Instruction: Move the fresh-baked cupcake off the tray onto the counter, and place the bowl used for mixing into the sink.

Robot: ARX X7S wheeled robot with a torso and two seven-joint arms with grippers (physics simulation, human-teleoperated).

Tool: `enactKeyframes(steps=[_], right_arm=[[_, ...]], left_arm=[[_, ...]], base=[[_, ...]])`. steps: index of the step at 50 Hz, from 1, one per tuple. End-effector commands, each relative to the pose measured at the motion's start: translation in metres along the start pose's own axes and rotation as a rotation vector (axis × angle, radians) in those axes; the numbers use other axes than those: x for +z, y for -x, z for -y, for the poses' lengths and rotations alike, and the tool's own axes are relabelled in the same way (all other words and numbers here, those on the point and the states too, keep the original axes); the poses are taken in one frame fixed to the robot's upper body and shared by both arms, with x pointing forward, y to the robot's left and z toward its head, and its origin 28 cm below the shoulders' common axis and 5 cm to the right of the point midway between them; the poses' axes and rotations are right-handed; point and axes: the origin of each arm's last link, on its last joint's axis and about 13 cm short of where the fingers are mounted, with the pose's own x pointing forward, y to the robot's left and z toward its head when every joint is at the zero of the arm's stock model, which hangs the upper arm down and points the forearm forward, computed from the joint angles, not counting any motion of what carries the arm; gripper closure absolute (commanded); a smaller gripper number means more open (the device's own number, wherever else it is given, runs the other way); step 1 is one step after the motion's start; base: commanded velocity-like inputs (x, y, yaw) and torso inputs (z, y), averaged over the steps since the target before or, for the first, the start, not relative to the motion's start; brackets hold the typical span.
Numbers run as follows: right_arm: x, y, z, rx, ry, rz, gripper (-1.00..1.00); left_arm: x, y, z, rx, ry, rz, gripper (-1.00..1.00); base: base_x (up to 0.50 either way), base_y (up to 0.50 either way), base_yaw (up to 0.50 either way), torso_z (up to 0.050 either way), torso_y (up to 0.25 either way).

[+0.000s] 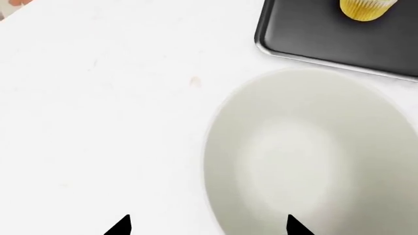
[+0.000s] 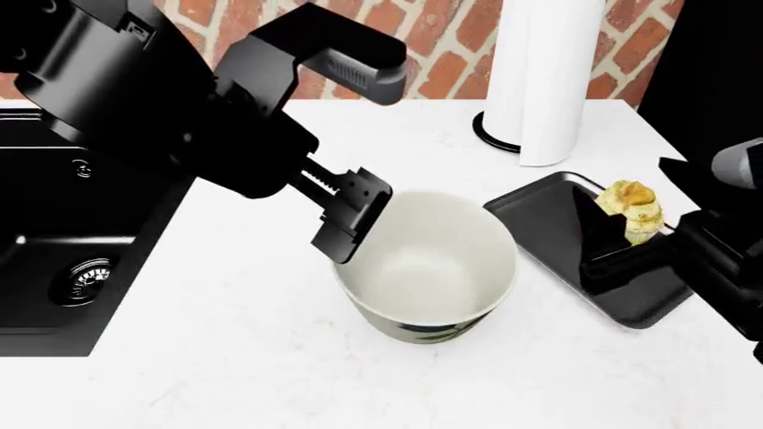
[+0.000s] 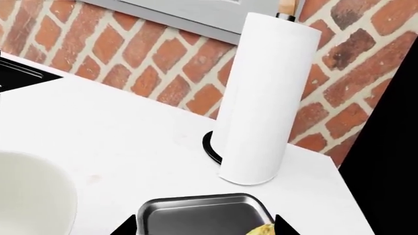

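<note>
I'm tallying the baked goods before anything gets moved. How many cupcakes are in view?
1. The cupcake sits on the black tray, beside the right gripper. The right arm covers part of the tray, so another could be hidden there.

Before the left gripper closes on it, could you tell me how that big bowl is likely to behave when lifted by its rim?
The bowl looks rigid, so it should keep its shape in a pinch. Its wall appears thin and glossy in the left wrist view, so it may slip between the left gripper's fingers. It is deep and wide, so held by one side it would probably tilt downward.
</note>
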Motion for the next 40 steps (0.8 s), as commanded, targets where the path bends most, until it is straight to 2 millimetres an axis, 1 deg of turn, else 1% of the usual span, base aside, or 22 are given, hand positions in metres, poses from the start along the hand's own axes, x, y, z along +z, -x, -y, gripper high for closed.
enactKeyframes(steps=[1,12,23,27,40], right_arm=[[0.0,-0.011,0.001,-0.028,0.008,-0.015,-1.0],[-0.004,-0.02,0.001,-0.064,0.03,-0.036,-1.0],[-0.008,-0.032,0.001,-0.082,0.014,-0.053,-1.0],[-0.013,-0.04,0.001,-0.1,0.003,-0.062,-1.0],[-0.02,-0.052,0.004,-0.148,-0.022,-0.075,-1.0]], left_arm=[[-0.001,-0.002,0.0,0.003,0.0,0.0,-1.0],[-0.003,-0.002,0.0,0.009,-0.005,-0.007,-1.0],[-0.003,-0.003,0.0,0.008,-0.005,-0.005,-1.0],[-0.003,-0.004,0.0,0.009,-0.007,-0.007,-1.0],[-0.003,-0.004,0.0,0.01,-0.006,-0.005,-1.0]], base=[[0.0,0.0,0.0,0.0,0.0],[0.0,0.0,0.0,0.0,0.0],[0.0,0.0,0.0,0.0,0.0],[0.0,0.0,0.0,0.0,0.0],[0.0,0.0,0.0,0.0,0.0]])
